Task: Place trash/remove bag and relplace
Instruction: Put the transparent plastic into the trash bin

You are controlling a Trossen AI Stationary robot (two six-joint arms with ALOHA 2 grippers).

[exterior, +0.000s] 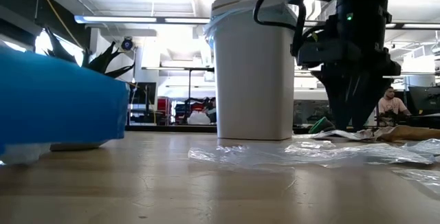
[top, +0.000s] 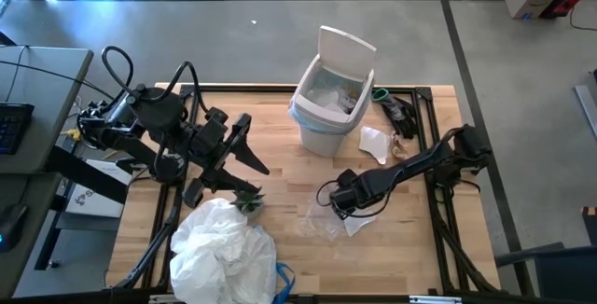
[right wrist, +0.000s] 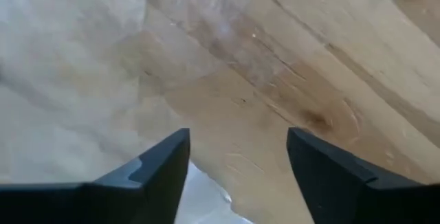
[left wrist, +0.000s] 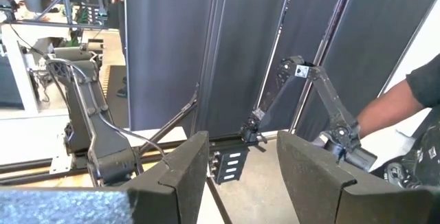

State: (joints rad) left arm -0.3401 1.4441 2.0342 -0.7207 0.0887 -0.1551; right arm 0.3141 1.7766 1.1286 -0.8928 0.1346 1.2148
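A clear plastic wrapper [exterior: 302,154] is seen flat on the wooden table [top: 280,178], nearest the low camera, in front of the white bin [top: 326,108]. The right gripper [right wrist: 237,176] is held low over this wrapper with its fingers spread wide and nothing between them. A light-blue bag [top: 297,108] is fitted inside the bin. The left gripper [left wrist: 237,176] is kept raised at the table's left side, partly open and empty, beside a white bag heap [top: 219,248].
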